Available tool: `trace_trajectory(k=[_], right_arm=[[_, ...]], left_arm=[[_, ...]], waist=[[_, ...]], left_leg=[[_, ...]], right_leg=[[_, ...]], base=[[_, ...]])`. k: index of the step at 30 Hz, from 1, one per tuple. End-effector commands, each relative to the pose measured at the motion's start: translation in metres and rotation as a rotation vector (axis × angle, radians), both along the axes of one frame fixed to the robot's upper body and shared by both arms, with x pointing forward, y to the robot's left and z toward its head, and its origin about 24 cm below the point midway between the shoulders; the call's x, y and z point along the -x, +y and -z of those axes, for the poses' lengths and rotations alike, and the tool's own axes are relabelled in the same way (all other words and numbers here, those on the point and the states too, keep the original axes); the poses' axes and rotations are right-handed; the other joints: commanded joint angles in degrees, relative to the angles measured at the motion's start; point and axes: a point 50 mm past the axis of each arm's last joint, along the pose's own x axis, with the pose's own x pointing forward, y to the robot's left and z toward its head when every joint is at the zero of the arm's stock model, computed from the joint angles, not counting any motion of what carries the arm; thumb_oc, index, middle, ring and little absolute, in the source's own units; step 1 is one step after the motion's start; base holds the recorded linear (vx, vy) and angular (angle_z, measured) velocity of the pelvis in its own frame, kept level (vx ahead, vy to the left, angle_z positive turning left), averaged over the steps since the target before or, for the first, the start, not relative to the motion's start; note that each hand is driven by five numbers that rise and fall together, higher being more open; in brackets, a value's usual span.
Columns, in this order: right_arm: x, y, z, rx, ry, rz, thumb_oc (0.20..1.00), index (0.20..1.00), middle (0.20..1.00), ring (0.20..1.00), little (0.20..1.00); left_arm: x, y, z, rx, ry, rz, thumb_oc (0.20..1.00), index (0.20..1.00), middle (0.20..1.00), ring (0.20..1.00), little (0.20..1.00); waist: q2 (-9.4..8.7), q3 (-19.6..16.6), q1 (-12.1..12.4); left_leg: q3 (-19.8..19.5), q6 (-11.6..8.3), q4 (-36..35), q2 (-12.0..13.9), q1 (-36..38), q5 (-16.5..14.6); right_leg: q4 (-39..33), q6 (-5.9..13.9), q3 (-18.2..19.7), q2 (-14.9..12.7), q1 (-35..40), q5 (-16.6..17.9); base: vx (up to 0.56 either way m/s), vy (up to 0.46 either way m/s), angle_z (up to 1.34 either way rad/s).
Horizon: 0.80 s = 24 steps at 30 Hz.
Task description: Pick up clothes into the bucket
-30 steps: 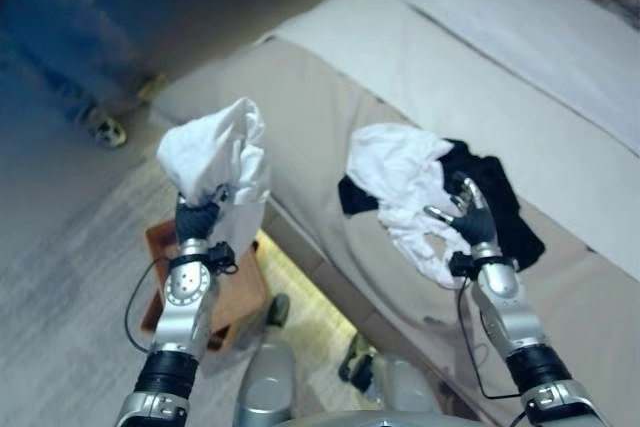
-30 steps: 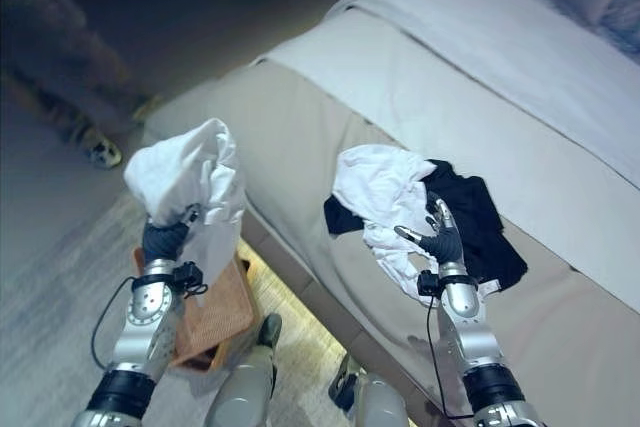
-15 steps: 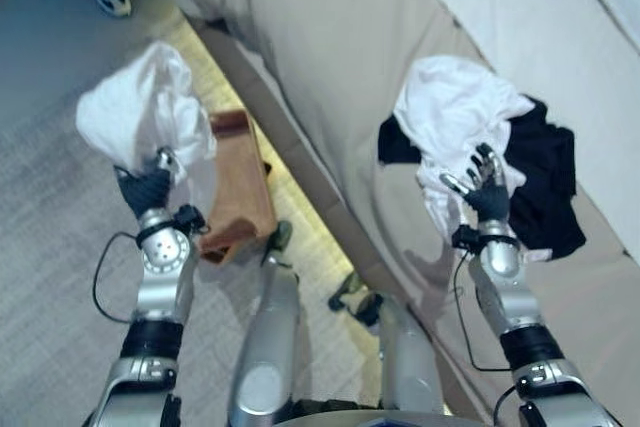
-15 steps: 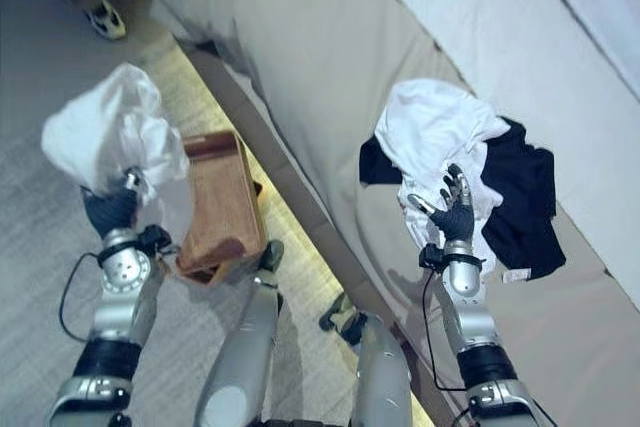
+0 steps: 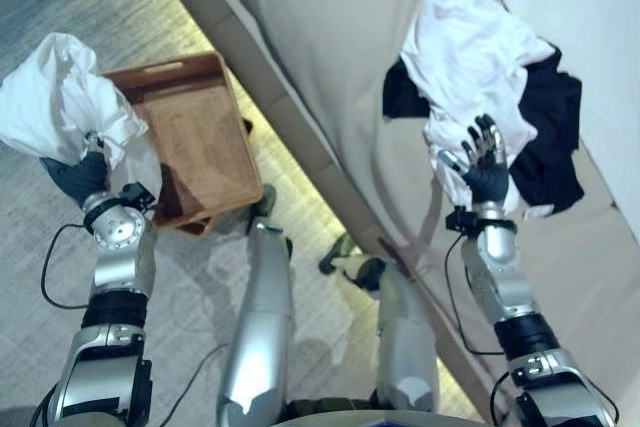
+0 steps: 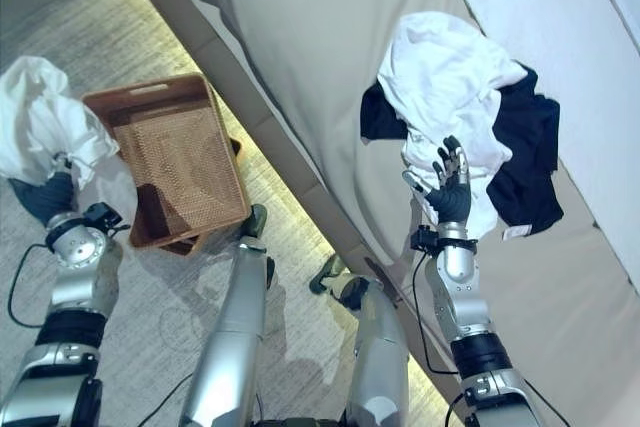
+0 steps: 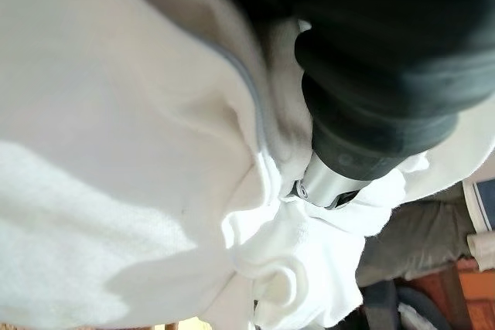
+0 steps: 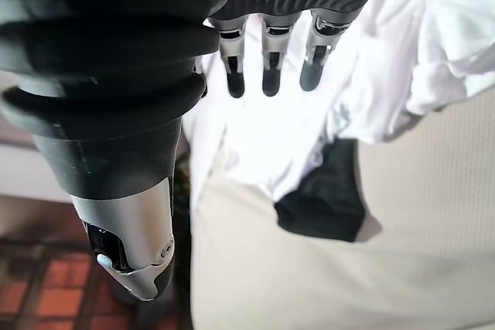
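We see a bunched white garment [image 5: 62,97] gripped in our left hand [image 5: 78,175], whose fingers are curled into the cloth; the bundle rises above the hand and hangs partly over it. Just to the right of that hand, on the floor, sits the brown woven basket [image 6: 165,159], open side up, with the garment beside it rather than over it. In the left wrist view the white cloth [image 7: 116,152] wraps close round the fingers.

Our right hand [image 6: 447,192] is raised with its fingers straight and spread, holding nothing. Just beyond its fingertips a second white garment [image 5: 475,57] lies crumpled on the bed [image 5: 330,37], overlapping a black garment [image 5: 555,137] that spreads to the hand's right. In the right wrist view the straight fingers [image 8: 267,63] point at this white cloth.
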Motion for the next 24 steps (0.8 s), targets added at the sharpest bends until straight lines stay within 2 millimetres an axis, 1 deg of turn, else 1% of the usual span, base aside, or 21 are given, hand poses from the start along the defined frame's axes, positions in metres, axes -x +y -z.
trace_trajectory(k=[1, 4, 5, 6, 7, 10, 11, 13, 15, 16, 18, 21, 22, 24], right_arm=[[0.016, -0.009, -0.026, -0.066, -0.176, 0.017, 1.0, 1.0, 1.0, 1.0, 1.0], [0.017, -0.01, -0.033, -0.063, -0.203, 0.011, 1.0, 1.0, 1.0, 1.0, 1.0], [0.018, -0.01, -0.035, -0.057, -0.213, 0.001, 1.0, 1.0, 1.0, 1.0, 1.0], [0.018, -0.01, -0.037, -0.053, -0.222, -0.005, 1.0, 1.0, 1.0, 1.0, 1.0], [0.018, -0.01, -0.037, -0.053, -0.222, -0.005, 1.0, 1.0, 1.0, 1.0, 1.0], [0.018, -0.011, -0.041, -0.035, -0.228, -0.007, 1.0, 1.0, 1.0, 1.0, 1.0], [0.017, -0.011, -0.041, -0.035, -0.23, -0.006, 1.0, 1.0, 1.0, 1.0, 1.0], [0.016, -0.012, -0.042, -0.029, -0.229, -0.004, 1.0, 1.0, 1.0, 1.0, 1.0], [0.015, -0.012, -0.044, -0.025, -0.234, -0.006, 1.0, 1.0, 1.0, 1.0, 1.0], [0.015, -0.011, -0.046, -0.022, -0.242, -0.013, 1.0, 1.0, 1.0, 1.0, 1.0], [0.016, -0.011, -0.047, -0.019, -0.247, -0.018, 1.0, 1.0, 1.0, 1.0, 1.0], [0.016, -0.012, -0.049, -0.01, -0.254, -0.021, 1.0, 1.0, 1.0, 1.0, 1.0], [0.016, -0.015, -0.05, -0.008, -0.256, -0.015, 1.0, 1.0, 1.0, 1.0, 1.0], [0.016, -0.016, -0.051, -0.005, -0.257, -0.014, 1.0, 1.0, 1.0, 1.0, 1.0]], left_arm=[[0.001, 0.016, -0.03, -0.036, -0.108, -0.097, 0.2, 0.2, 0.2, 0.2, 0.2], [0.0, 0.022, -0.033, -0.045, -0.088, -0.102, 0.2, 0.2, 0.2, 0.2, 0.2], [0.0, 0.028, -0.031, -0.049, -0.057, -0.118, 0.2, 0.2, 0.2, 0.2, 0.2], [-0.002, 0.031, -0.034, -0.056, -0.052, -0.117, 0.2, 0.2, 0.2, 0.2, 0.2], [-0.002, 0.031, -0.035, -0.057, -0.052, -0.117, 0.2, 0.2, 0.2, 0.2, 0.2], [-0.007, 0.034, -0.039, -0.073, -0.026, -0.087, 0.2, 0.2, 0.2, 0.2, 0.2], [-0.007, 0.035, -0.04, -0.074, -0.028, -0.085, 0.2, 0.2, 0.2, 0.2, 0.2], [-0.011, 0.035, -0.038, -0.06, -0.004, -0.072, 0.2, 0.2, 0.2, 0.2, 0.2], [-0.013, 0.035, -0.04, -0.078, 0.015, -0.069, 0.2, 0.2, 0.2, 0.2, 0.2], [-0.015, 0.039, -0.033, -0.094, 0.097, -0.08, 0.2, 0.2, 0.2, 0.2, 0.2], [-0.017, 0.042, -0.021, -0.048, 0.159, -0.083, 0.2, 0.2, 0.2, 0.2, 0.2], [-0.021, 0.042, -0.019, -0.032, 0.18, -0.052, 0.2, 0.2, 0.2, 0.2, 0.2], [-0.022, 0.04, -0.014, -0.063, 0.226, -0.033, 0.2, 0.2, 0.2, 0.2, 0.2], [-0.022, 0.038, -0.012, -0.056, 0.231, -0.019, 0.2, 0.2, 0.2, 0.2, 0.2]], waist=[[-1.77, 0.26, -0.3], [-1.92, 0.26, -0.73], [-1.88, 0.26, -1.23], [-1.96, 0.26, -1.48], [-1.98, 0.26, -1.46], [-2.01, 0.26, -2.53], [-2.06, 0.26, -2.48], [-2.17, 0.26, -3.2], [-2.22, 0.26, -3.38], [-2.27, 0.25, -3.99], [-2.36, 0.24, -4.51], [-2.37, 0.2, -4.99], [-2.27, -0.04, -5.13], [-2.18, -0.25, -5.22]], left_leg=[[-0.24, 2.06, 10.85, 2.32, -2.26, -9.74], [-0.16, 2.3, 11.79, 2.16, -4.56, -9.82], [0.0, 2.51, 11.86, 2.26, -5.57, -9.72], [-0.07, 2.67, 12.19, 2.27, -6.44, -9.74], [-0.05, 2.67, 12.22, 2.26, -6.49, -9.74], [0.24, 2.89, 12.32, 2.44, -8.14, -9.61], [0.26, 2.9, 12.32, 2.44, -8.24, -9.58], [0.38, 2.97, 12.18, 2.63, -8.83, -9.42], [0.48, 2.98, 12.12, 2.64, -9.06, -9.35], [0.55, 2.96, 12.32, 2.76, -9.31, -9.36], [0.7, 3.03, 12.56, 2.72, -9.66, -9.41], [0.75, 3.04, 12.72, 2.77, -9.98, -9.4], [0.94, 3.11, 12.98, 2.9, -10.45, -9.4], [1.06, 3.13, 13.09, 2.93, -10.79, -9.38]], right_leg=[[7.11, 3.49, 1.88, -2.37, -1.14, -2.52], [8.06, 3.4, 2.16, -2.72, -3.26, -2.67], [8.2, 3.45, 2.47, -2.67, -4.3, -2.46], [8.39, 3.5, 2.83, -2.78, -5.3, -2.34], [8.44, 3.5, 2.86, -2.8, -5.37, -2.35], [8.25, 3.71, 3.2, -2.75, -7.52, -1.96], [8.28, 3.71, 3.24, -2.76, -7.66, -1.94], [8.09, 4.08, 3.33, -2.82, -8.5, -1.46], [8.12, 4.12, 3.48, -2.88, -8.96, -1.43], [8.29, 4.07, 3.56, -2.97, -9.3, -1.44], [8.68, 3.97, 3.71, -3.08, -9.82, -1.44], [8.85, 3.99, 4.13, -2.88, -10.36, -1.31], [8.72, 3.97, 4.25, -2.86, -10.74, -1.11], [8.63, 4.02, 4.23, -2.8, -11.05, -0.94]], base=[[0.02, 0.04, -0.08], [0.0, 0.017, 0.05], [0.0, 0.034, -0.15], [0.0, 0.032, -0.24], [0.01, 0.032, -0.05], [0.01, 0.028, 0.23], [0.01, 0.017, -0.1], [0.0, 0.033, -0.11], [0.0, 0.014, -0.02], [-0.01, 0.026, -0.06], [-0.01, 0.023, -0.05], [-0.01, 0.014, -0.01], [-0.01, 0.022, -0.05], [-0.01, 0.016, -0.03]])
